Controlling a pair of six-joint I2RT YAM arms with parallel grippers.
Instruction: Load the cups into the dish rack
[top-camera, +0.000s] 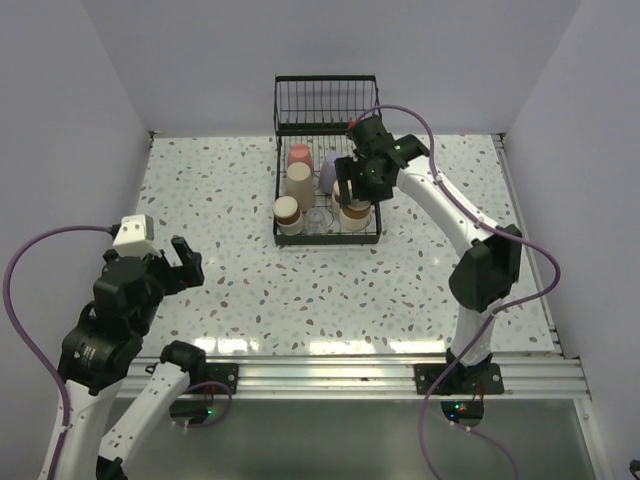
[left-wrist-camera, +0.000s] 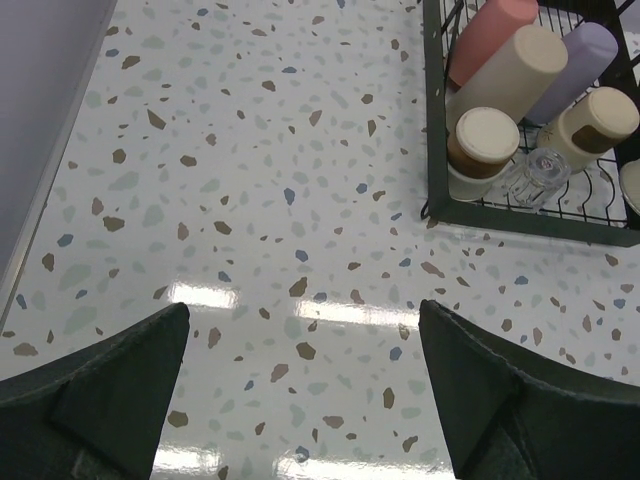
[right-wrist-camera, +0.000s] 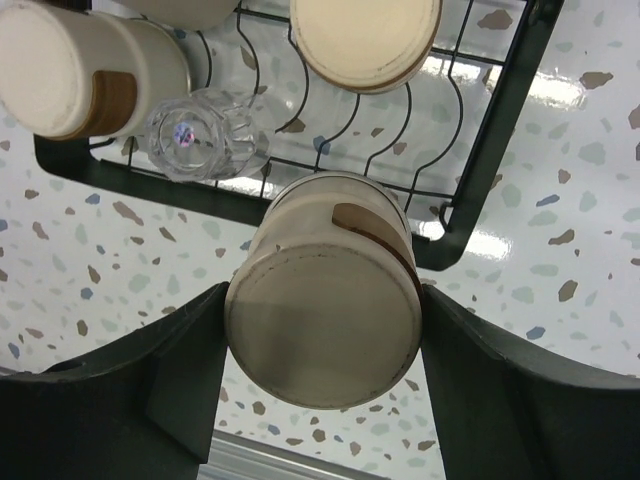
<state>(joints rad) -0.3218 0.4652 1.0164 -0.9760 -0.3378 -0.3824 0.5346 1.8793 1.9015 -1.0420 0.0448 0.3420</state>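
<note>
The right hand (right-wrist-camera: 322, 345) is closed on a cream round tumbler with a brown band (right-wrist-camera: 322, 300). The tumbler's base faces the camera at frame centre, above the near corner of the black wire dish rack (right-wrist-camera: 492, 150). In the tray beyond it are a clear glass tumbler (right-wrist-camera: 205, 135), a second banded tumbler (right-wrist-camera: 80, 70) at upper left, and a cream-based tumbler (right-wrist-camera: 365, 40) at top centre. The left hand (top-camera: 178, 262), at the lower left of the top view, is wide apart and holds nothing above the speckled desk (top-camera: 220, 200).

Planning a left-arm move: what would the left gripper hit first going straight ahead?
Probably the bare table: the left gripper points at it, open. The dish rack lies right of that line; depth is unclear.
</note>
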